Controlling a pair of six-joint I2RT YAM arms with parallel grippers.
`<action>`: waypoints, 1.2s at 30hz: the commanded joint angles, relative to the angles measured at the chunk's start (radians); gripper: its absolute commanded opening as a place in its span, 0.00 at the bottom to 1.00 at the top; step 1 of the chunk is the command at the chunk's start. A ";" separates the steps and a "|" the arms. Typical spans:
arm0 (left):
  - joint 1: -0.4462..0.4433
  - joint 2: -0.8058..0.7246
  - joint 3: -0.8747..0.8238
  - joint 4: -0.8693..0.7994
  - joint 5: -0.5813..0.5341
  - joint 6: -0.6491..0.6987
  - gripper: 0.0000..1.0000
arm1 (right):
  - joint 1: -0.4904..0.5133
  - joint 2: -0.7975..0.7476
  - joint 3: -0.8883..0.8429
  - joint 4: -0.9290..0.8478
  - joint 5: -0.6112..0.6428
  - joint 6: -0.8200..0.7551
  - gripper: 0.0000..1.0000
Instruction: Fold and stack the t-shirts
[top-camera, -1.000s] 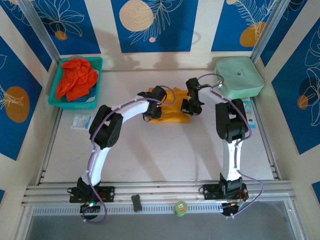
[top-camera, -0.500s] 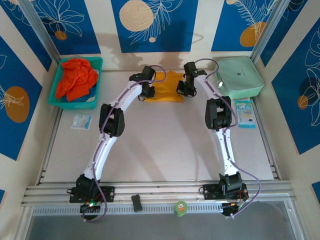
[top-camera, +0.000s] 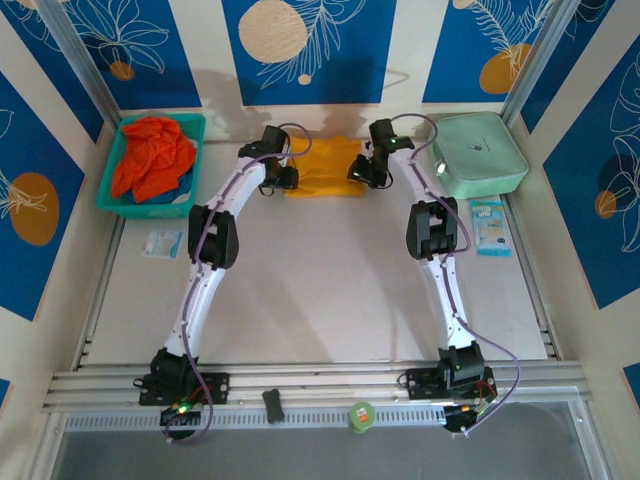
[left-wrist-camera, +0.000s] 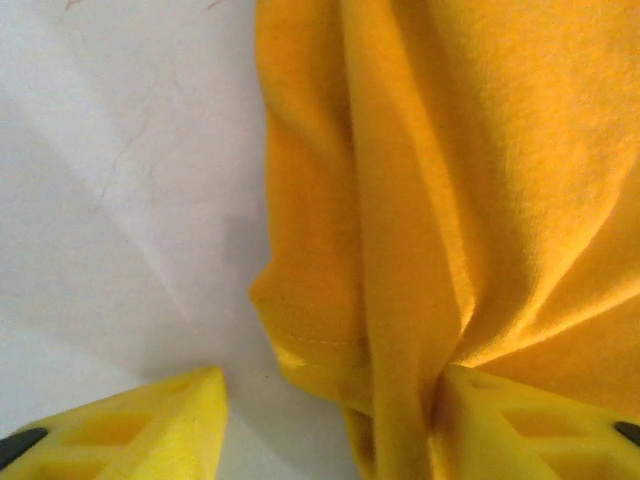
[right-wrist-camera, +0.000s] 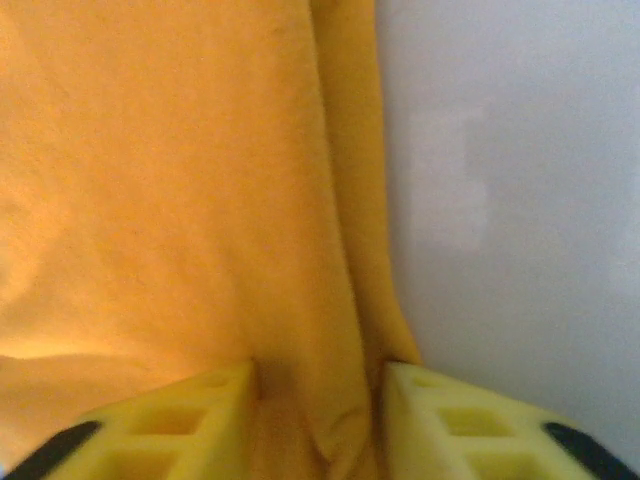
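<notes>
Releasing a fold, the right end effector (right-wrist-camera: 318, 380) opens on the yellow-orange t-shirt (top-camera: 322, 168); the left end effector (left-wrist-camera: 330, 390) stands released astride its hem. Limp, light cloth at the far edge of the table (top-camera: 300, 290); take it by corners.

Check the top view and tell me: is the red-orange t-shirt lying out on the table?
No, the red-orange t-shirt sits bunched inside the teal basket at the far left.
</notes>
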 joint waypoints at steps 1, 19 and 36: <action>0.013 -0.031 0.015 -0.009 -0.008 0.017 0.63 | -0.025 -0.046 0.010 -0.088 0.025 -0.012 0.54; -0.050 -0.666 -0.355 0.159 -0.141 0.146 0.89 | -0.026 -0.642 -0.363 -0.047 0.111 -0.059 0.99; -0.068 -1.477 -1.399 0.656 -0.274 0.170 0.94 | -0.059 -1.399 -1.348 0.444 0.193 -0.166 0.99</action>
